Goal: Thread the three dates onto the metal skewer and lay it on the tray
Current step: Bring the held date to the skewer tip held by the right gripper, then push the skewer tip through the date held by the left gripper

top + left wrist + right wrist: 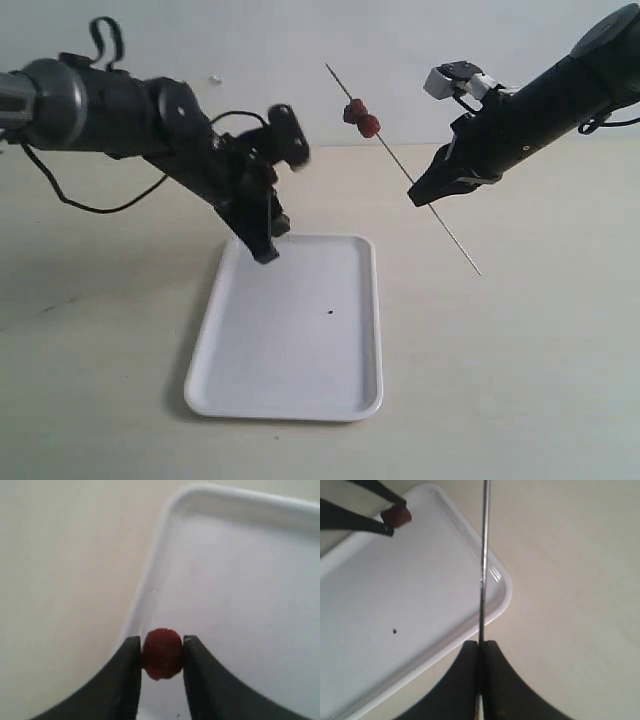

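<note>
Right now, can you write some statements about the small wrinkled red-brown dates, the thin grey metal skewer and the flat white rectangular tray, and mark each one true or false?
1. Two red-brown dates sit threaded on the thin metal skewer. True.
2. The right gripper is open. False: it is shut on the skewer.
3. The left gripper holds the third date. True.
4. The skewer lies on the white tray. False: it is held tilted in the air.
</note>
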Controlling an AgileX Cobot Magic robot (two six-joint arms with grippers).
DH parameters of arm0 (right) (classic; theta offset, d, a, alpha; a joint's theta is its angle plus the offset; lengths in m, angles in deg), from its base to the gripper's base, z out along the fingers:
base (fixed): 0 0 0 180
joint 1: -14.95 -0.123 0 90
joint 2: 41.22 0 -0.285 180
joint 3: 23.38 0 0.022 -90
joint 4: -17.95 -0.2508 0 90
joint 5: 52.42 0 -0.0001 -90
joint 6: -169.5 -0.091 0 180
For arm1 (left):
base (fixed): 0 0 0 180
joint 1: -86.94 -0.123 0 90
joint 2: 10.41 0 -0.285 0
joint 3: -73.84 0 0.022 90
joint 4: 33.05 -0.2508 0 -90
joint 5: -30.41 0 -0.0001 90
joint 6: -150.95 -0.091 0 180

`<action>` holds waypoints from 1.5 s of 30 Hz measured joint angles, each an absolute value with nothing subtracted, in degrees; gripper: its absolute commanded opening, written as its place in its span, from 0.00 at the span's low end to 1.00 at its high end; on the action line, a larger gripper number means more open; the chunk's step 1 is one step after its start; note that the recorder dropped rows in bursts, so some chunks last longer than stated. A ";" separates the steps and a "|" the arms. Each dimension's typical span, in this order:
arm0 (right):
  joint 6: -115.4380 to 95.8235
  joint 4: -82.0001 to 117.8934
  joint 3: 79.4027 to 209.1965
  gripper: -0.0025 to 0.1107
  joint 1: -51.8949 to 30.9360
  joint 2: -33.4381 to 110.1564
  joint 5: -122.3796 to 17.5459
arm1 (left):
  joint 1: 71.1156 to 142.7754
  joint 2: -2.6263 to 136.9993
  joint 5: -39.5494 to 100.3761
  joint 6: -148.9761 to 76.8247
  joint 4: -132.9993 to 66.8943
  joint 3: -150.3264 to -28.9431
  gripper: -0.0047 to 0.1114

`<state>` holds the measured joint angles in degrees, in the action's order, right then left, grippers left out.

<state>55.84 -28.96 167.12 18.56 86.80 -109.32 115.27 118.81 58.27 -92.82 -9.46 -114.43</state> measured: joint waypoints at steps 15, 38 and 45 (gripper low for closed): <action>58.94 -28.73 167.34 0.02 18.56 90.05 -116.74 | 96.19 115.35 76.25 -95.33 48.52 -114.43 0.29; 69.87 -31.56 167.34 0.02 14.84 91.61 -121.94 | 94.36 115.35 84.75 -89.41 58.40 -114.43 0.29; 70.58 -33.64 167.34 0.02 14.05 91.61 -122.04 | 94.36 115.35 83.47 -89.41 55.83 -114.43 0.29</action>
<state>70.58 -33.64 167.34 14.05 91.61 -122.04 94.36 115.35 83.47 -89.41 55.83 -114.43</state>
